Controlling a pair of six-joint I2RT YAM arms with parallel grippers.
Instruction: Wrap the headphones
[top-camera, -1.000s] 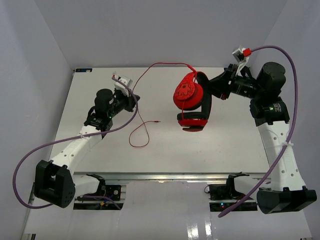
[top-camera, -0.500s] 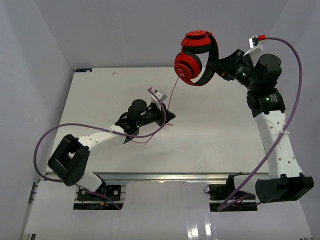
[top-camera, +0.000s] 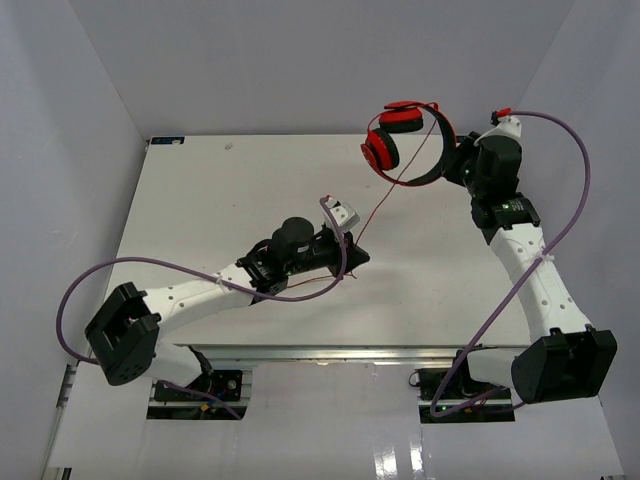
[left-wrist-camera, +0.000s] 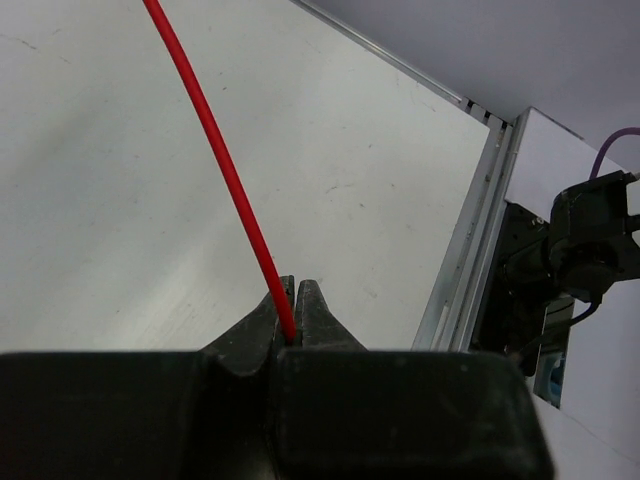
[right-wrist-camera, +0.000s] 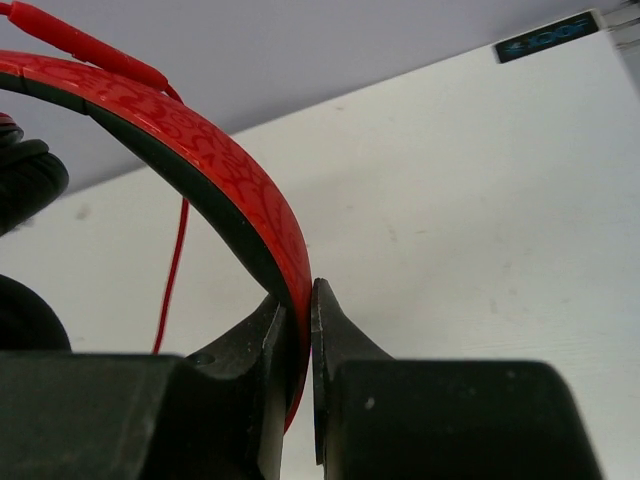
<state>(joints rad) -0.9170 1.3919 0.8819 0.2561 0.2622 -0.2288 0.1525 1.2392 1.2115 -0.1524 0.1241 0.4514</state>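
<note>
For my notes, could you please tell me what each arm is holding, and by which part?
The right tool grips the headphones by the headband; the left tool pinches their thin red cord partway along its length.

Cord (left-wrist-camera: 227, 170) cut off by left wrist view's top edge; headphones (right-wrist-camera: 200, 145) cropped in right wrist view.

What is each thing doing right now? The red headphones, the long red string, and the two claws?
headphones: up in the air, hanging by the headband from the right claw
cord: pulled out straight from the headphones down to the left claw
left claw: shut, pinching the cord
right claw: shut, pinching the headband
</note>
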